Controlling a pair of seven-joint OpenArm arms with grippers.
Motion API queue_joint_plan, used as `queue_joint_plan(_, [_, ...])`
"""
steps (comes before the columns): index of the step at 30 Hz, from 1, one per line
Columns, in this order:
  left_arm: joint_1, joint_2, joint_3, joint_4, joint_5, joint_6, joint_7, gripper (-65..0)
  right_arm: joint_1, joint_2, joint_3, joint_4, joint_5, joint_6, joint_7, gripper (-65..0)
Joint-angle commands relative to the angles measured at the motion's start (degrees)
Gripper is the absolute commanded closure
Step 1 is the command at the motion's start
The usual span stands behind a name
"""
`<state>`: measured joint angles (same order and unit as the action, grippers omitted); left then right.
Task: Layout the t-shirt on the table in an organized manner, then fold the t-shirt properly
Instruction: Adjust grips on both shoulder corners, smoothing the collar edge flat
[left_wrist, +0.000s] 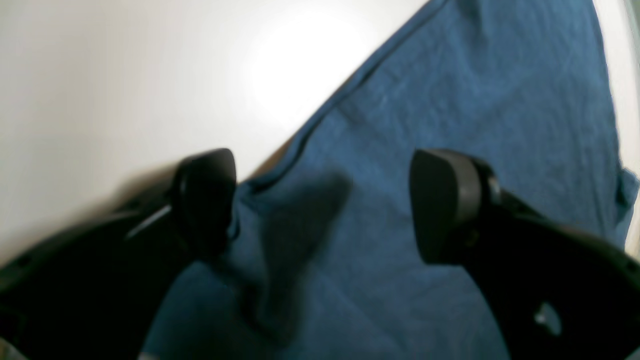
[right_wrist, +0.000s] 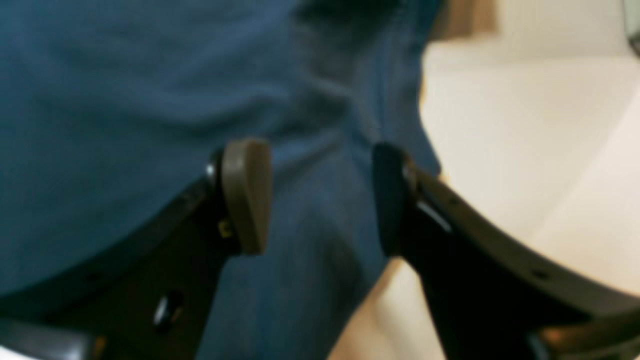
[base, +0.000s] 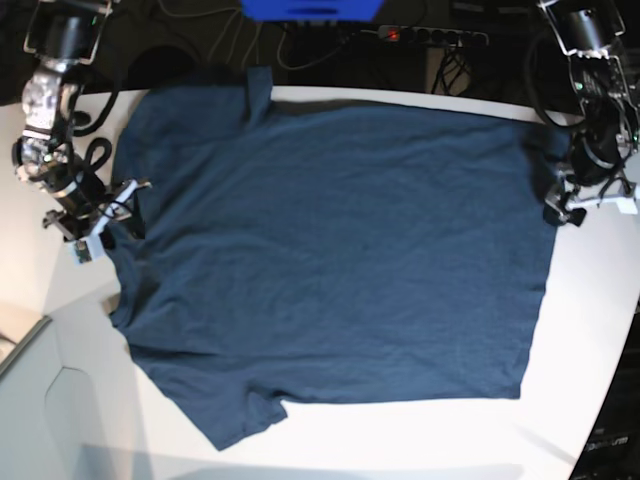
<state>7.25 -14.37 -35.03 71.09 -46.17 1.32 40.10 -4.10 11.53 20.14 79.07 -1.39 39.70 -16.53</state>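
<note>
Base view is showing the t-shirt (base: 330, 250) lying spread flat across the table (base: 600, 330), its sleeves pointing toward the view's left side and its hem running down the right. The right gripper (base: 118, 213) is sitting at the shirt's left edge, between the two sleeves, and the left gripper (base: 556, 205) is sitting at the upper part of the hem edge. In the left wrist view, the left gripper (left_wrist: 322, 200) is standing with its jaws spread wide and gripping nothing, blue cloth (left_wrist: 450, 100) lying flat below them and bare table (left_wrist: 100, 75) beside it. In the right wrist view, the right gripper (right_wrist: 322, 197) is standing partly shut, with cloth (right_wrist: 125, 100) in view between its jaws.
</note>
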Motion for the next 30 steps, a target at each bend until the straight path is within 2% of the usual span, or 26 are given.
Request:
queue_joint_plan(1, [1.50,-0.71,-0.36,3.94,-1.08,-1.19,-0.93,-52.7,-0.96,0.12,1.35,3.00,1.34,0.30,1.81,-32.5])
queue_joint_plan(6, [7.04,0.96,-0.45,11.86,-0.90,-1.10,-1.28,-52.7,-5.88,-4.36,5.57,10.21,1.34,0.30,1.72,-32.5])
queue_joint_plan(10, [11.00,0.88,-0.45,13.26,-0.99,-1.37,-1.55,-52.7,-9.66,-7.53,7.77,14.25,1.34,0.30,1.72,-32.5])
queue_joint_plan(26, [15.13,0.44,-0.45,13.35,-0.82,-1.10,-0.93,-52.7,-16.08,-8.23,8.12,14.60,1.34,0.30,1.72,-32.4])
queue_joint_plan(30, [16.36,0.79,-4.14,16.43,-0.38,-1.10,-0.93,-52.7,-16.25,-8.23,8.74,14.51,1.34,0.30,1.72,-32.3])
